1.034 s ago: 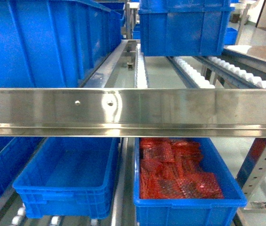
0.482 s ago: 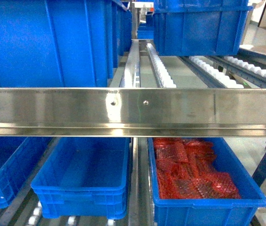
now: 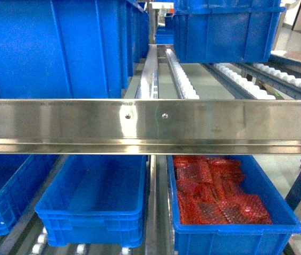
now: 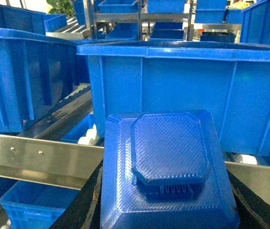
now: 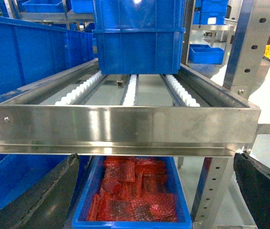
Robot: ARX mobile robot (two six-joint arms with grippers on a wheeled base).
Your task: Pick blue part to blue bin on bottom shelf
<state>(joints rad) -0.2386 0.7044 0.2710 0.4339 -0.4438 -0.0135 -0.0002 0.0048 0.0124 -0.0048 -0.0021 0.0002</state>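
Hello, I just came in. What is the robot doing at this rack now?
The left gripper holds a blue part in front of the steel rack. The part is not yet in a bin. On the lower level stand an empty blue bin and a bin of red parts. The right gripper is open and holds nothing.

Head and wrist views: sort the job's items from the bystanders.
Job: blue part; empty blue bin beside the red bags; bottom shelf.
Bystanders: bin of red bags; upper-level blue bins; steel front rail.
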